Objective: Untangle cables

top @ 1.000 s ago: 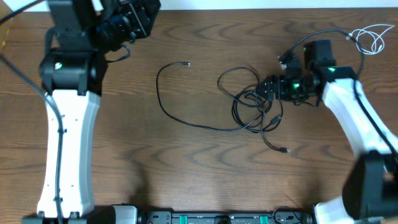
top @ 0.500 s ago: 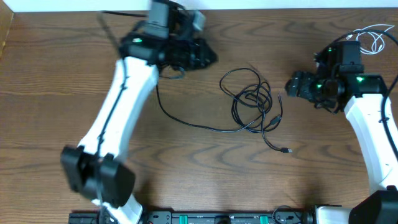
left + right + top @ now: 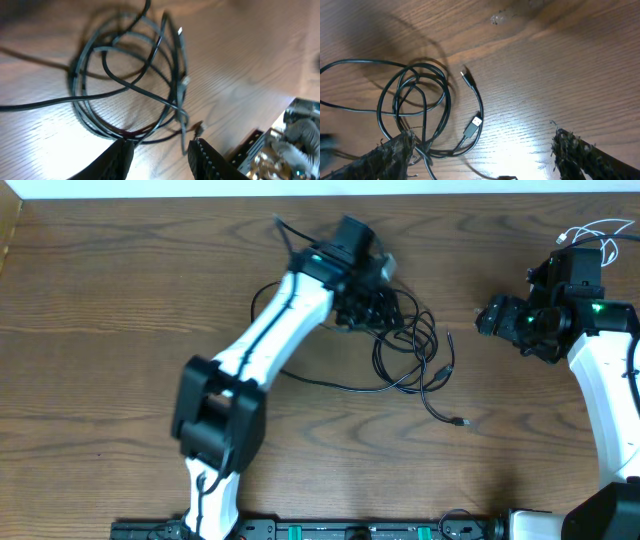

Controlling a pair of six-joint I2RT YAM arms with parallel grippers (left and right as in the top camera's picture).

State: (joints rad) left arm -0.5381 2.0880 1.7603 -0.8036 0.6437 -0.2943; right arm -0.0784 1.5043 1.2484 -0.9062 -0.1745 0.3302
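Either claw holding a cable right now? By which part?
Nothing is held. Left claw is open over the black cable tangle, right claw open off to its side, both empty.

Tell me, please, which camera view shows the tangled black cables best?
Overhead: it alone shows the black cables nearly whole, trailing ends included, though the left pincer covers their upper-left loops. The left wrist view gives a blurred close-up; the right wrist view is sharp but cuts the loops off.
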